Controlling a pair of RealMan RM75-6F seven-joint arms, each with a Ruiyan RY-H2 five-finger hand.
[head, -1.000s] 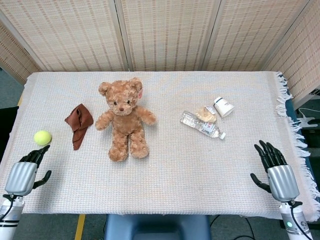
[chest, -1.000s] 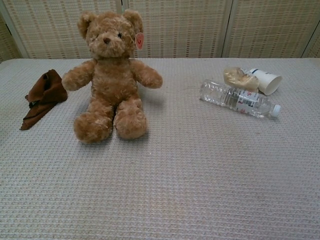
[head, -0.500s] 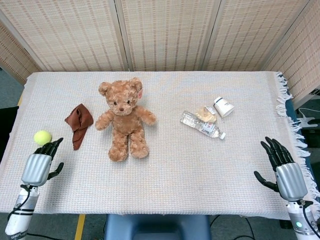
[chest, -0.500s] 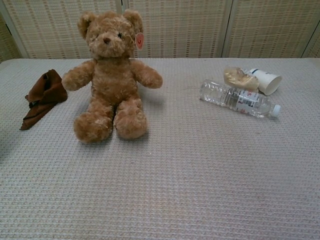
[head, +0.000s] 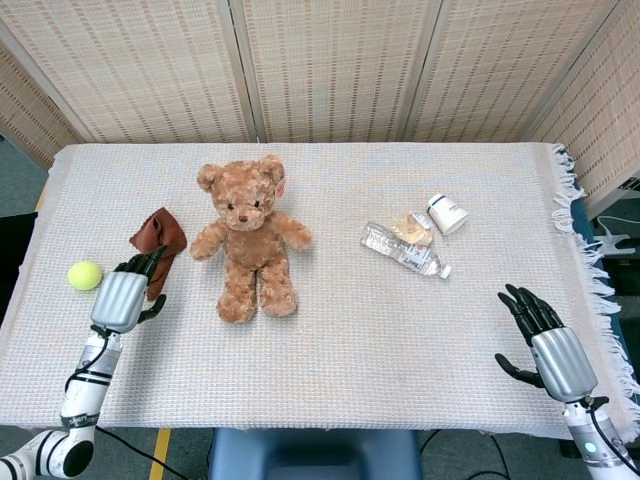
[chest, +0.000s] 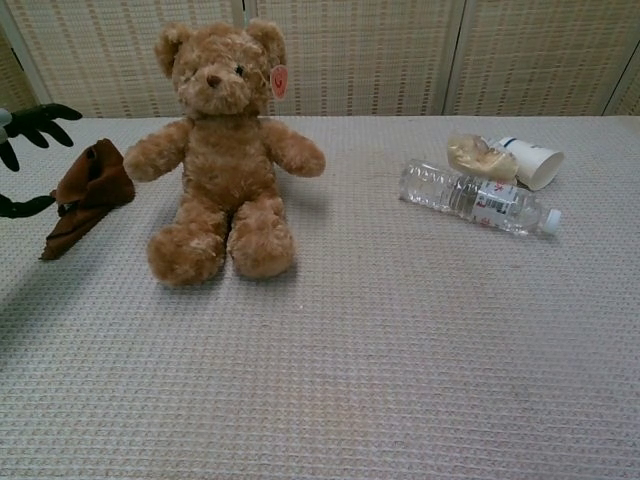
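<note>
The left hand (head: 124, 292) hovers over the near end of the brown cloth (head: 158, 243), its fingers (chest: 40, 118) spread and holding nothing. The cloth lies crumpled on the table (head: 330, 340), between the tennis ball (head: 85, 275) and the teddy bear (head: 249, 235). The right hand (head: 545, 340) hovers at the table's near right edge, fingers apart and empty, well apart from the plastic bottle (head: 405, 249), crumpled wrapper (head: 412, 228) and paper cup (head: 447, 213).
</note>
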